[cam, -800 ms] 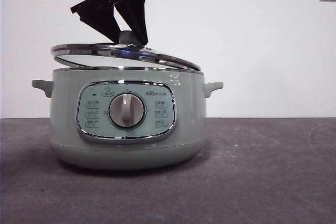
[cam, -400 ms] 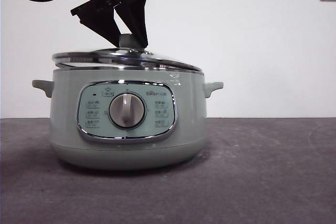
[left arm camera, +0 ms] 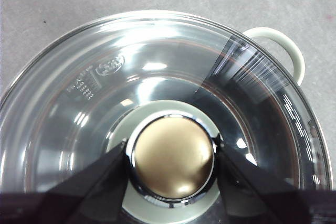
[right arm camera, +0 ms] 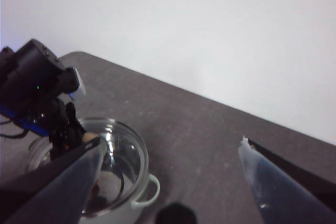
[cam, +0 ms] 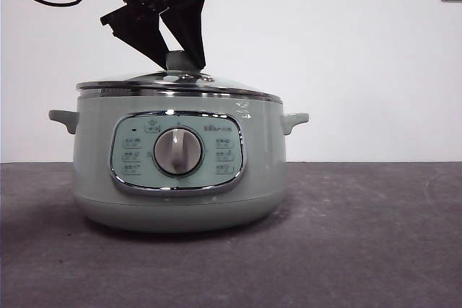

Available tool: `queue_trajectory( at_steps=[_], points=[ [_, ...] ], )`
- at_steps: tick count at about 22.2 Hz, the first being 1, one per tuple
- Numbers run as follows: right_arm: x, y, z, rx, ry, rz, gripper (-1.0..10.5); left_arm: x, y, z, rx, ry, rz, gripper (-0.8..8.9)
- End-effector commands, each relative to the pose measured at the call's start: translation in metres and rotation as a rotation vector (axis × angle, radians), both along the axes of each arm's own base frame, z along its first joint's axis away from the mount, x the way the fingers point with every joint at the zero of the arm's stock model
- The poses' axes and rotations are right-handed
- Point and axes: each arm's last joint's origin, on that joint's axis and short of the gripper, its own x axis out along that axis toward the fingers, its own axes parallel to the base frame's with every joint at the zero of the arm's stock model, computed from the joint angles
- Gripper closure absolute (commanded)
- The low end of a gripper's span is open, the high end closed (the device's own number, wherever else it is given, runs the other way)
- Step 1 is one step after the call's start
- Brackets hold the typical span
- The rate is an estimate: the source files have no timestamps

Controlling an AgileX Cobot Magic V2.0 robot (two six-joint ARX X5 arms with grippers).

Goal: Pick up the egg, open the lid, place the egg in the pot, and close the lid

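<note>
The big round pale green cooking pot (cam: 177, 156) sits on the dark grey counter (cam: 361, 236), in front of a plain white wall (cam: 346, 55). It has a small handle on each side and a shiny-framed panel with a grey dial (cam: 177, 152) in the middle.

The round clear glass lid with the shiny silver rim (cam: 177, 86) lies flat on top of the pot, and its rim meets the pot's edge all the way along from this side. In the middle of the lid is a pale green knob (cam: 177, 60) with a shiny gold-looking cap (left arm camera: 172, 157).

The left tool (cam: 175, 59) comes down from above, black and pointed. Its two jaws sit tight against the two sides of the knob, so it has hold of the lid by the knob. The jaws are only as far apart as the knob is wide.

The right tool (right arm camera: 170, 171) hangs high up and off to the side, well away from the pot. Its two jaws are spread wide apart and nothing is between them. From up there the pot looks small, with the left arm above it.

Something small and dark shows through the glass, but I cannot tell whether it is the small brown egg.
</note>
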Motion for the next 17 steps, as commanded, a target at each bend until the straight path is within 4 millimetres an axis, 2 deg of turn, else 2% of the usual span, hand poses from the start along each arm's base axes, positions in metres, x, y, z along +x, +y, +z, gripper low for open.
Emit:
queue_trajectory(
  at_steps=[1,4,5,7,17],
  points=[
    [0.000,0.000,-0.001,-0.002,0.014,0.001,5.1,0.006,-0.006,-0.018,0.017,0.054,0.004,6.90],
    [0.001,0.001,-0.006,-0.028,0.052,0.001,5.1,0.005,-0.005,-0.019,0.018,0.073,0.016,3.39],
    [0.000,0.001,-0.007,-0.034,0.065,0.000,5.1,0.005,-0.005,-0.019,0.021,0.077,0.016,2.75],
    [0.000,0.000,-0.011,-0.058,0.096,-0.001,5.1,0.004,-0.005,-0.020,0.023,0.079,0.013,2.50],
    [-0.001,-0.001,-0.019,-0.106,0.178,-0.007,5.1,0.001,-0.002,-0.010,0.008,0.052,0.013,2.50]
  ],
)
